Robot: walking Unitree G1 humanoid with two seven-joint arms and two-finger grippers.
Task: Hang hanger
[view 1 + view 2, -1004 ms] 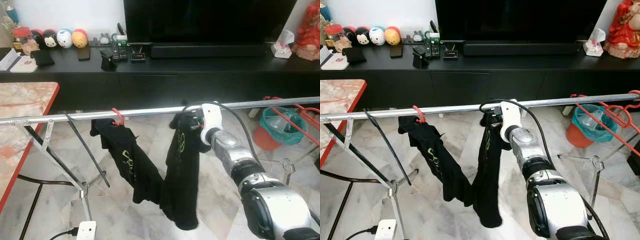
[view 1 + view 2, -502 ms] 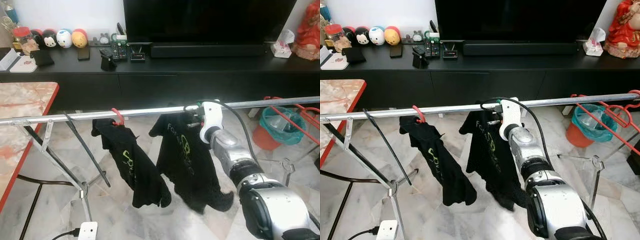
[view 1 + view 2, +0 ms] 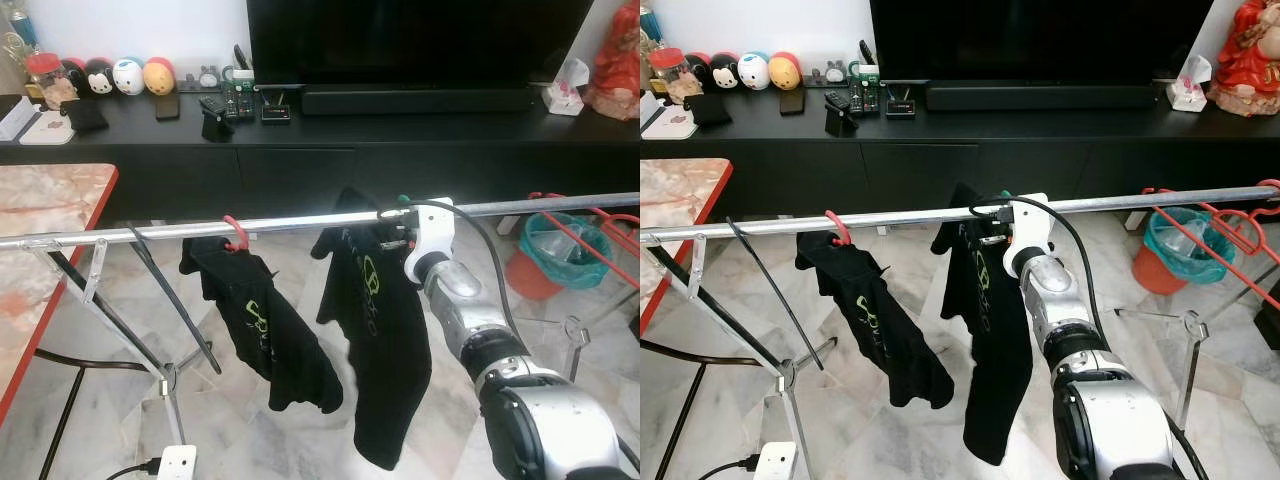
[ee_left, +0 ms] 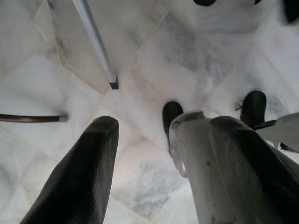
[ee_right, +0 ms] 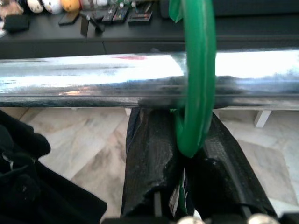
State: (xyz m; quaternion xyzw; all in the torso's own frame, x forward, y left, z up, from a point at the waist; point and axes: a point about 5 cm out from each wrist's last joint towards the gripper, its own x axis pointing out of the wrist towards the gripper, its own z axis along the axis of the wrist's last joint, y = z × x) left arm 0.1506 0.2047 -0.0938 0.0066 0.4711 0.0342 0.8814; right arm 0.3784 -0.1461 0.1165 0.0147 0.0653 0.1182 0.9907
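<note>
Right gripper (image 5: 189, 154): raised to the rail, its two black fingers closed on the green hanger (image 5: 196, 79) just below the hook.
Hanger position: hook curves over the silver rail (image 3: 300, 222); whether its weight rests there I cannot tell.
Key relation: rail runs left to right; hook crosses it directly above the fingers.
Black shirt (image 3: 375, 330): hangs straight down from the hanger.
Writing: green print, unreadable.
Left gripper (image 4: 159, 158): hangs idle, fingers apart, over floor.

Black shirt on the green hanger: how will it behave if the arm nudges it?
Likely floppy: the shirt hangs limp in folds. Probably won't swing freely yet, since its green hanger is still gripped at the smooth rail. Looks light; the right pincer grips the hook.
</note>
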